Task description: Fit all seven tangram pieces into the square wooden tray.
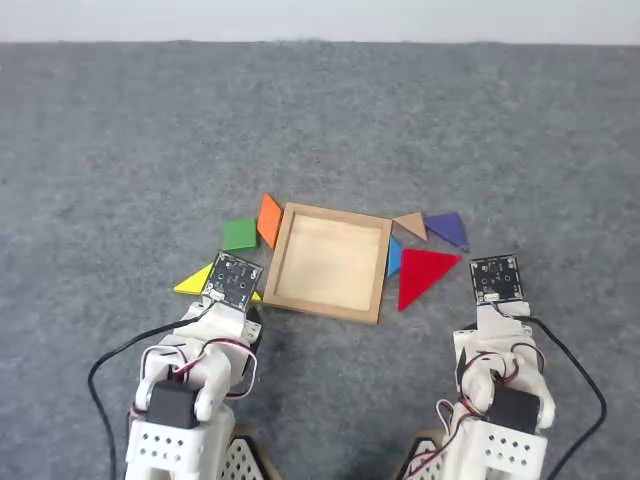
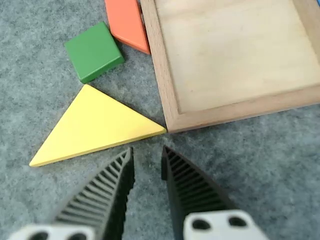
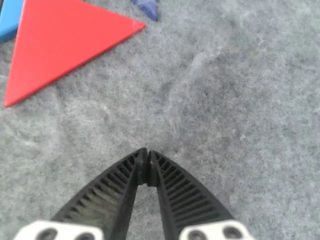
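Wooden tray (image 1: 325,305) sits empty on the grey carpet (image 1: 120,130), with the pieces lying around it. Left fingers (image 2: 112,192) are slightly apart, right by the yellow triangle (image 2: 95,125) tip at the tray's corner. Right fingers (image 3: 175,190) are pressed together near the red triangle (image 3: 60,40), probably not touching it.

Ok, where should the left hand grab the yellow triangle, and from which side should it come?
Probably the narrow corner of the yellow triangle nearest the tray, coming straight down from above. It lies flat on the carpet, so only its thin edges offer purchase, and that tapering end sits just ahead of the left hand, which is slightly open.
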{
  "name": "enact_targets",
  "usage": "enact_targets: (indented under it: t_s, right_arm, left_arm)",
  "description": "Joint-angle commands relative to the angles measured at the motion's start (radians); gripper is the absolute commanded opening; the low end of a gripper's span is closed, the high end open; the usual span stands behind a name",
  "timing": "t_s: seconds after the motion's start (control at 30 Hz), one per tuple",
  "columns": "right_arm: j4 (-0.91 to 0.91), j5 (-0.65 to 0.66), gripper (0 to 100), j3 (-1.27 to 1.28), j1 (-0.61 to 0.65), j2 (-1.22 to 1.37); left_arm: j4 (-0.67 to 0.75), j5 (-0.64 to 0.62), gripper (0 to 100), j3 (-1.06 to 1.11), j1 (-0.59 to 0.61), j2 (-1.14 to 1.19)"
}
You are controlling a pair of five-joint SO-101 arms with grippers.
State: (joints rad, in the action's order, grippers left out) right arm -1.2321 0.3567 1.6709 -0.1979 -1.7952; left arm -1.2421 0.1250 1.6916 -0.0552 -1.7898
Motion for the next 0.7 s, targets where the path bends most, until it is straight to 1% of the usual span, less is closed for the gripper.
enact_targets:
  t_s: [0.0, 0.33, 0.57, 0.67]
  right_arm:
    - [-0.008, 0.011, 0.6, 0.014, -0.013, 0.001]
    - [-0.008, 0.011, 0.6, 0.014, -0.013, 0.001]
    - [-0.008, 0.011, 0.6, 0.014, -0.013, 0.001]
    - [-0.008, 0.011, 0.6, 0.014, -0.013, 0.001]
  left_arm:
    - [-0.005, -0.006, 9, -0.007, -0.023, -0.002]
    - [-0.003, -0.008, 9, -0.007, -0.203, -0.002]
    - [0.000, -0.008, 9, -0.007, -0.387, -0.002]
    - [-0.003, -0.003, 9, -0.007, -0.400, -0.002]
